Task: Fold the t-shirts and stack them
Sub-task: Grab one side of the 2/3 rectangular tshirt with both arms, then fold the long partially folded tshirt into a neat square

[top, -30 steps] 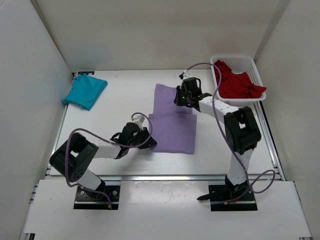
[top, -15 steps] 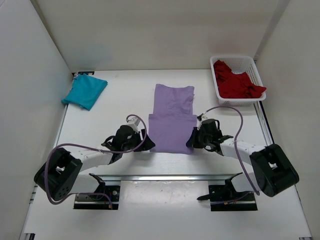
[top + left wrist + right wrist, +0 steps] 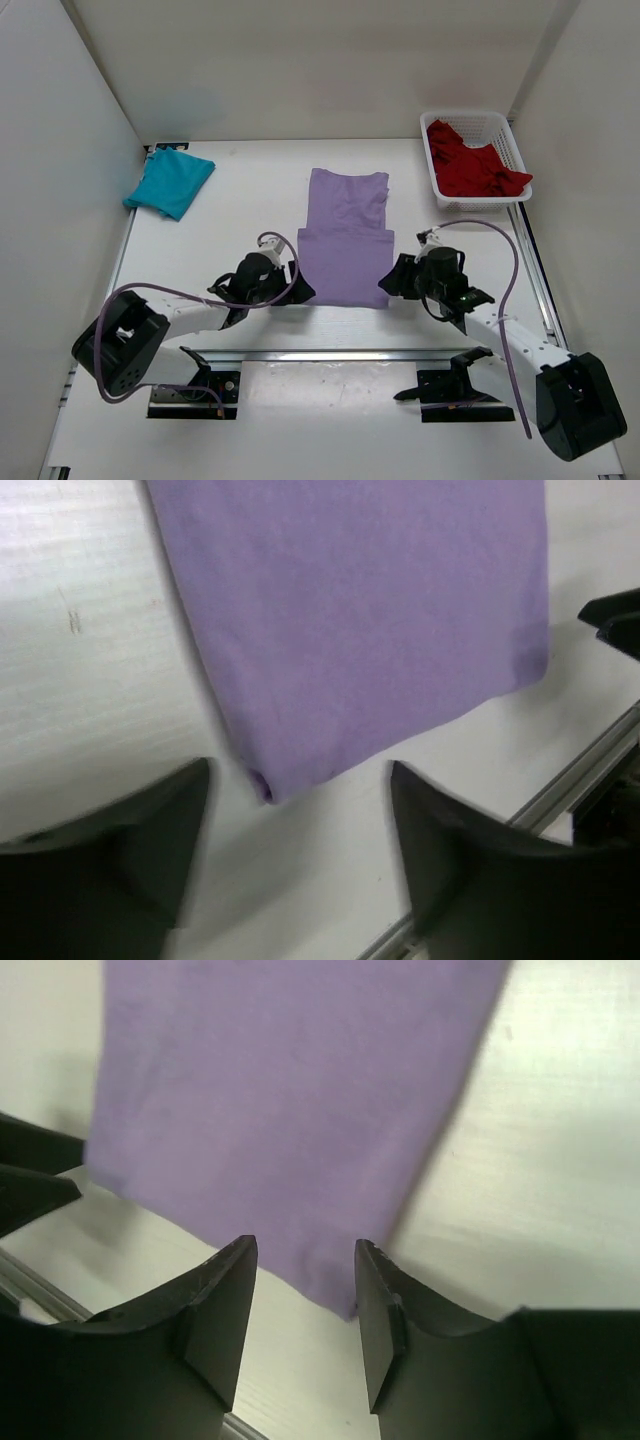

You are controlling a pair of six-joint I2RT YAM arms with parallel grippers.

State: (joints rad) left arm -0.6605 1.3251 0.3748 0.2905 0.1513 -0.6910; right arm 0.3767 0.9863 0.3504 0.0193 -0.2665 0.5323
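1. From above: the left fingers (image 3: 296, 290) sit at the near left corner of the lavender t-shirt (image 3: 345, 235), the right fingers (image 3: 392, 278) at its near right corner. The shirt lies flat mid-desk (image 3: 230, 215). The teal t-shirt (image 3: 170, 183) lies folded far left, and the red t-shirt (image 3: 470, 165) is heaped in the basket (image 3: 500, 123) far right. At this size I can't judge either pair's gap. A second ago the right fingers were over the middle of the shirt's far part.
2. Left wrist: the left fingers (image 3: 130, 840) stand wide apart, holding nothing. The lavender t-shirt's (image 3: 350, 610) corner lies on the desk (image 3: 90, 660) just ahead of them. The right fingers (image 3: 615, 615) are cut off at the edge.
3. Right wrist: the right fingers (image 3: 215, 1310) are parted, gripping nothing. The lavender t-shirt's (image 3: 280, 1090) corner lies loose between them, blurred. The left fingers (image 3: 30, 1185) show only as dark tips.
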